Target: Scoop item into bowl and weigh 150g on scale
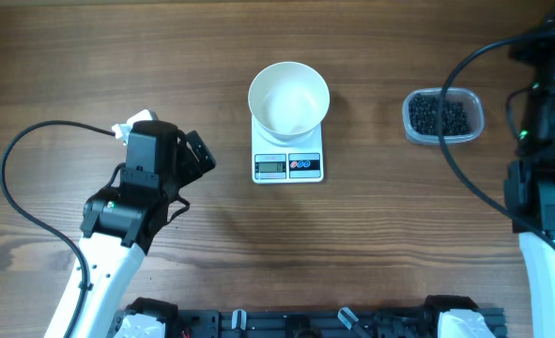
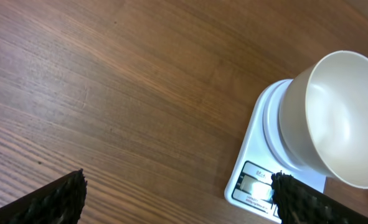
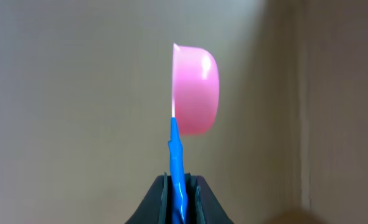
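Black beads (image 1: 439, 115) sit in the clear tub (image 1: 475, 105) off to the scale's (image 1: 288, 166) right, white bowl (image 1: 289, 99) on it is empty.
So the right gripper (image 3: 182, 190) is clamped on the pink scoop (image 3: 197, 90) by its blue handle (image 3: 176, 155), and the right arm (image 1: 545, 197) looks nearer the tub. The left gripper (image 2: 179, 186) hangs wide apart to the scale's left. Nothing stands between tub and bowl.

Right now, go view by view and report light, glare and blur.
Overhead: even light and sharp, with a soft shadow beside the left arm; the bowl looks slightly washed out. Left wrist: crisp wood grain, fingers near-black at the bottom corners. Right wrist: the pink scoop is sharp with a bright glint on its rim, the background soft and featureless.
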`<state>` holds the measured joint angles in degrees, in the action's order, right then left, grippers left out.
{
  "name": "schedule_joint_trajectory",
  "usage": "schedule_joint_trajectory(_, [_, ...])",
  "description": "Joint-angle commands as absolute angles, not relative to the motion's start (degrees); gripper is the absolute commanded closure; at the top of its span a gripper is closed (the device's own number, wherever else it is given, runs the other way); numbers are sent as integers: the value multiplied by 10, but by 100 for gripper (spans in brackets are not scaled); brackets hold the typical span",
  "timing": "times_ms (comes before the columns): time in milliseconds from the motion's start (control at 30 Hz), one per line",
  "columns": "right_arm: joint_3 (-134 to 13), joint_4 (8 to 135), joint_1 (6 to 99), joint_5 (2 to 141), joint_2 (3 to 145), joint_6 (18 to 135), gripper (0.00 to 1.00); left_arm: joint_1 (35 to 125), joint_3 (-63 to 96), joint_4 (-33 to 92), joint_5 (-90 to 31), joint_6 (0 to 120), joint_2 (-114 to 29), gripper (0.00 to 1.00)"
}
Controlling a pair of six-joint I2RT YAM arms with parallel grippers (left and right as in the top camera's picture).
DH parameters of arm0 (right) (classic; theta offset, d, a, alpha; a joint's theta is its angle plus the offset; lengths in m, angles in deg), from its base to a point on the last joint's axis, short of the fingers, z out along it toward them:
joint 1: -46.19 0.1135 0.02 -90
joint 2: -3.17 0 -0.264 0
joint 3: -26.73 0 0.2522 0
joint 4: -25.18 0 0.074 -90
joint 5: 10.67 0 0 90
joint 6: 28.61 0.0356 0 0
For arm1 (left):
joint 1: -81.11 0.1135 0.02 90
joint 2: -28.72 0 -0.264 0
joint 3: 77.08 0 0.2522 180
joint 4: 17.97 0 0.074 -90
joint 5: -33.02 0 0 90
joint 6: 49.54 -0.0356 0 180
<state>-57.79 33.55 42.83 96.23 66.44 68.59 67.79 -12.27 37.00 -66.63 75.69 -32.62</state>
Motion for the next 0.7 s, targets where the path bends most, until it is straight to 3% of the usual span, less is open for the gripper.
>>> schedule_joint_trajectory(0, [-590, 322, 386, 978, 682, 674, 96, 682, -123, 370, -675, 754, -329, 0])
schedule_joint_trajectory(233, [-590, 311, 373, 911, 705, 716, 96, 682, -123, 370, -676, 754, -329, 0])
schedule_joint_trajectory(500, [-590, 325, 395, 633, 782, 855, 96, 682, -123, 370, -676, 754, -329, 0])
schedule_joint_trajectory(567, [-590, 333, 430, 587, 820, 816, 96, 682, -123, 370, -676, 754, -329, 0])
schedule_joint_trajectory(667, [-590, 418, 477, 627, 862, 660, 96, 682, -123, 370, -675, 754, -329, 0])
